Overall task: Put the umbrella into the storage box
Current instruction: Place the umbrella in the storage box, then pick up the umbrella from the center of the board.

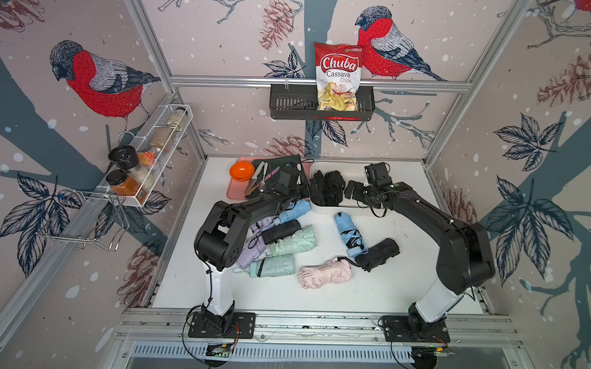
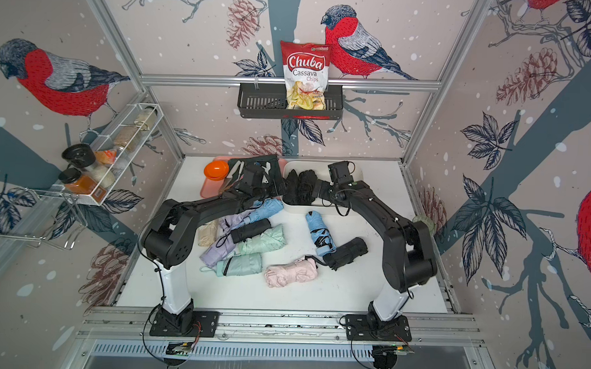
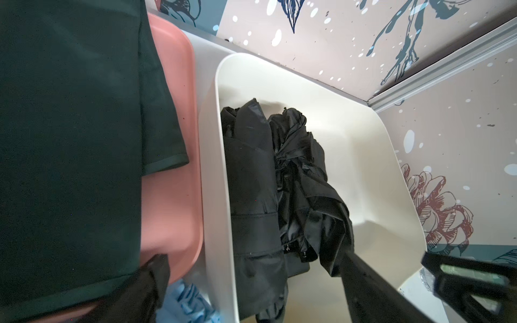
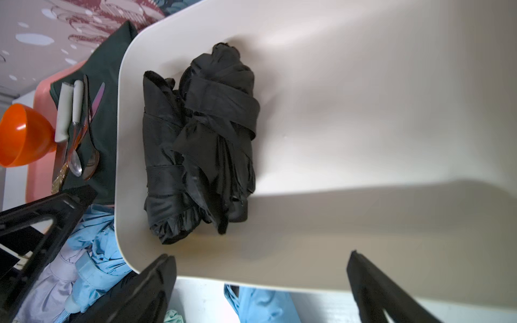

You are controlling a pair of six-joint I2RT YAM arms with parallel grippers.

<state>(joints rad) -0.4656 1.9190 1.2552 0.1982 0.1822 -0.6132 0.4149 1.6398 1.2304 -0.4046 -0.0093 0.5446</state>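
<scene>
The cream-white storage box [image 1: 347,167] [image 2: 325,166] stands at the back right of the table. Two folded black umbrellas [image 1: 326,188] [image 3: 251,173] [image 4: 201,139] lie side by side in its left half. My left gripper [image 1: 302,192] [image 3: 253,258] is open. Its fingers straddle the box's left wall and the nearer end of the umbrellas without closing on them. My right gripper [image 1: 349,190] [image 4: 260,258] hangs open and empty over the box's near wall, just right of the umbrellas. Several more folded umbrellas lie on the table in front, among them a light blue one [image 1: 348,232] and a pink one [image 1: 325,272].
A pink tray [image 1: 234,190] left of the box carries an orange bowl [image 1: 241,171], cutlery and a dark green cloth [image 3: 70,139]. A black slotted basket [image 1: 290,104] on the back wall holds a chips bag [image 1: 338,75]. A wire rack [image 1: 153,160] with spice jars hangs on the left wall.
</scene>
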